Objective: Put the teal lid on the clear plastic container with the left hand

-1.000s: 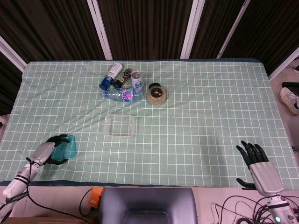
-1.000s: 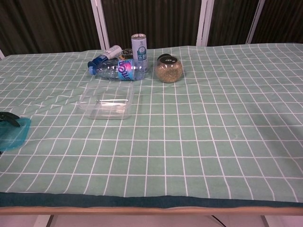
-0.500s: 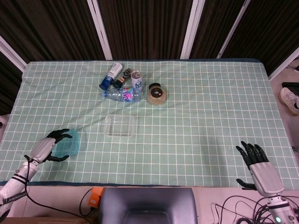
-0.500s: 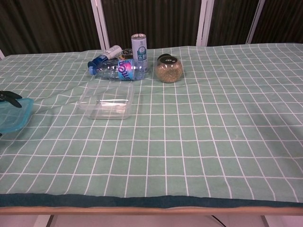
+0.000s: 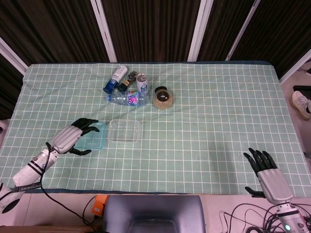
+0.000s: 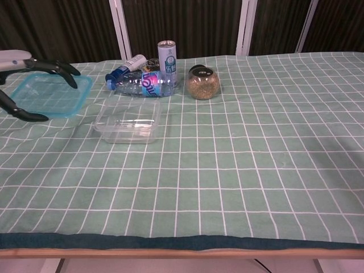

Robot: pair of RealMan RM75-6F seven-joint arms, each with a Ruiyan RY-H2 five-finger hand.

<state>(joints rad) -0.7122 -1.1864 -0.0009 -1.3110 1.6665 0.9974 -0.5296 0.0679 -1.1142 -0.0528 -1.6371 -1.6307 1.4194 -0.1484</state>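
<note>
My left hand (image 5: 73, 137) holds the teal lid (image 5: 94, 137) in the air, just left of the clear plastic container (image 5: 124, 130). In the chest view the teal lid (image 6: 52, 94) lies flat between the dark fingers of my left hand (image 6: 23, 74), up and left of the clear plastic container (image 6: 127, 120). The container sits open on the checked cloth with nothing in it. My right hand (image 5: 268, 171) hovers over the table's near right edge, fingers spread, holding nothing.
Behind the container stand a lying water bottle (image 5: 127, 98), a can (image 5: 141, 81), a blue-capped bottle (image 5: 114, 78) and a round jar of grains (image 5: 163, 98). The green checked cloth (image 5: 218, 111) covers the whole table.
My left hand has lifted the teal lid from the near left of the table and carried it right and forward, up beside the container. The right hand stays put.
</note>
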